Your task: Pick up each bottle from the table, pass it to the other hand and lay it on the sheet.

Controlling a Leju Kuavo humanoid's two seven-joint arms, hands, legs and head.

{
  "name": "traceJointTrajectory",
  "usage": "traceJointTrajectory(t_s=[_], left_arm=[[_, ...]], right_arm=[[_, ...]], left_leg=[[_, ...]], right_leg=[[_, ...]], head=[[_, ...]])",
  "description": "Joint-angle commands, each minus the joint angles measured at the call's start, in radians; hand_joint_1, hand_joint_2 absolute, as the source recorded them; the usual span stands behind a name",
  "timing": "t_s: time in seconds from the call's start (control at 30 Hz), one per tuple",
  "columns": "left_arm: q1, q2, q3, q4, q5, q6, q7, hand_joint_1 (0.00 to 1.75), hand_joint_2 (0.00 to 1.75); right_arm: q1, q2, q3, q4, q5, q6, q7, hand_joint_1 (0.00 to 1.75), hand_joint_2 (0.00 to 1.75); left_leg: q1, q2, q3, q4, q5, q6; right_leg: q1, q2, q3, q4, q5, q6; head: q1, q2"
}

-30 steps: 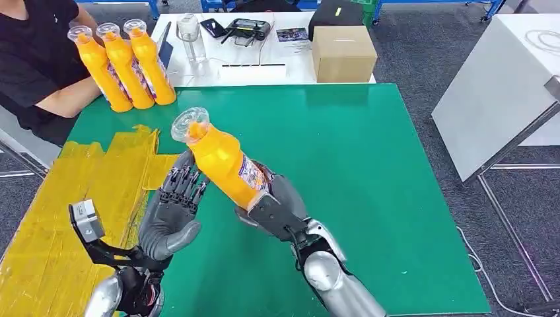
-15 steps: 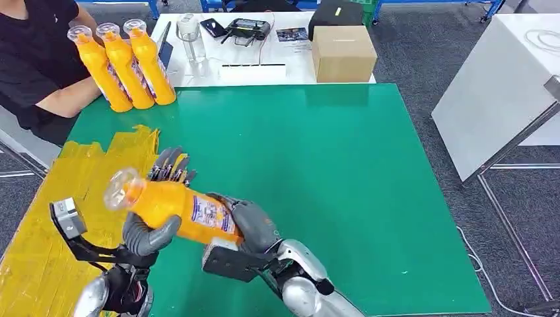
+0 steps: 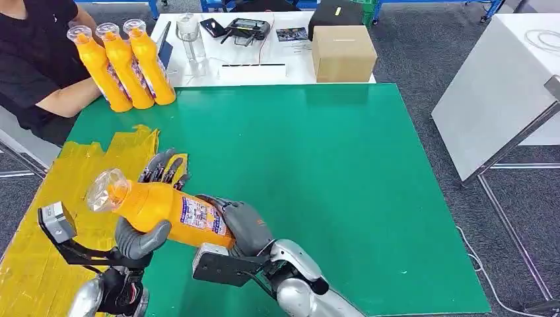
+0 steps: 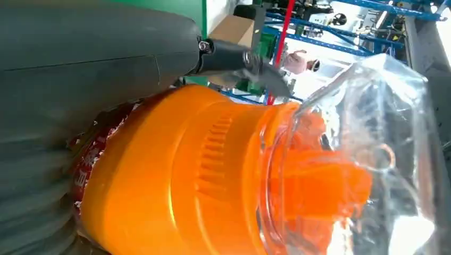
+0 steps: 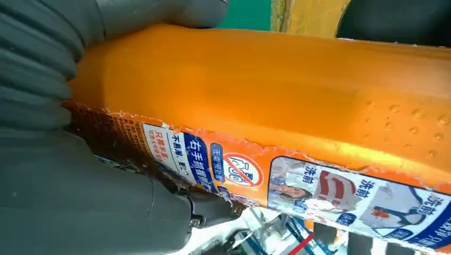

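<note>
The orange bottle (image 3: 162, 206) lies nearly level between both hands, clear cap toward nine o'clock, base gripped by the right hand (image 3: 243, 228); the left hand (image 3: 146, 218) wraps its thumb across the body. The yellow sheet (image 3: 53, 218) lies just beyond at nine o'clock; three bottles (image 3: 122, 63) stand at eleven.

Four orange bottles: one held (image 3: 158, 208), three standing (image 3: 122, 65). One cardboard box (image 3: 343, 53). One yellow sheet (image 3: 53, 218).

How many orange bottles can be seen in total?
4. One orange bottle is held between the left hand and right hand; three bottles stand together at the green table's far left corner. None seems hidden.
</note>
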Motion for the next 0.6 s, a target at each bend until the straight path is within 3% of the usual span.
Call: traceJointTrajectory(t_s=[0.03, 0.4, 0.43, 0.47, 0.5, 0.57, 0.6], left_arm=[[-0.030, 0.003, 0.015, 0.034, -0.003, 0.008, 0.002, 1.75, 1.75], [0.000, 0.007, 0.022, 0.039, -0.045, 0.010, -0.030, 1.75, 1.75], [0.003, 0.007, 0.030, 0.033, -0.066, 0.019, -0.041, 1.75, 1.75], [0.005, 0.006, 0.033, 0.028, -0.073, 0.022, -0.043, 1.75, 1.75], [0.009, 0.008, 0.038, 0.021, -0.071, 0.020, -0.043, 1.75, 1.75], [0.011, 0.010, 0.049, 0.012, -0.123, 0.035, -0.055, 1.75, 1.75], [0.013, 0.013, 0.056, 0.005, -0.163, 0.047, -0.072, 1.75, 1.75]], right_arm=[[-0.032, -0.037, 0.103, -0.017, -0.005, 0.022, -0.008, 1.75, 1.75], [0.002, -0.048, 0.066, -0.024, -0.021, -0.008, 0.000, 1.75, 1.75], [0.007, -0.050, 0.056, -0.033, -0.009, -0.024, 0.011, 0.40, 1.75], [0.009, -0.052, 0.053, -0.040, -0.003, -0.029, 0.015, 0.17, 1.75], [0.010, -0.055, 0.051, -0.048, -0.002, -0.029, 0.016, 0.05, 1.75], [0.025, -0.059, 0.029, -0.081, -0.006, -0.035, 0.020, 0.00, 1.75], [0.033, -0.063, 0.018, -0.101, -0.003, -0.043, 0.019, 0.00, 0.00]], left_leg=[[0.000, 0.000, 0.001, 0.000, 0.000, 0.000], [0.000, 0.001, 0.003, -0.001, -0.001, 0.000], [0.000, 0.000, 0.002, -0.001, 0.000, 0.000], [0.000, -0.001, 0.001, -0.001, 0.000, 0.000], [0.000, 0.000, 0.002, -0.001, 0.000, 0.000], [0.000, 0.000, 0.002, -0.001, -0.001, 0.000], [0.000, 0.001, 0.001, 0.000, 0.000, 0.000]], right_leg=[[0.000, 0.000, 0.001, 0.000, 0.000, 0.000], [0.000, 0.001, 0.003, -0.002, 0.000, 0.000], [0.000, 0.000, 0.003, -0.002, 0.000, 0.000], [0.000, 0.000, 0.001, -0.001, 0.000, 0.000], [0.000, 0.000, 0.002, -0.001, 0.000, 0.000], [0.000, 0.001, 0.002, -0.001, 0.000, 0.000], [0.000, 0.001, 0.001, 0.000, 0.000, 0.000]], head=[[0.000, 0.000], [0.000, 0.000], [0.000, 0.000], [0.000, 0.000], [0.000, 0.000], [0.000, 0.000], [0.000, 0.000]])
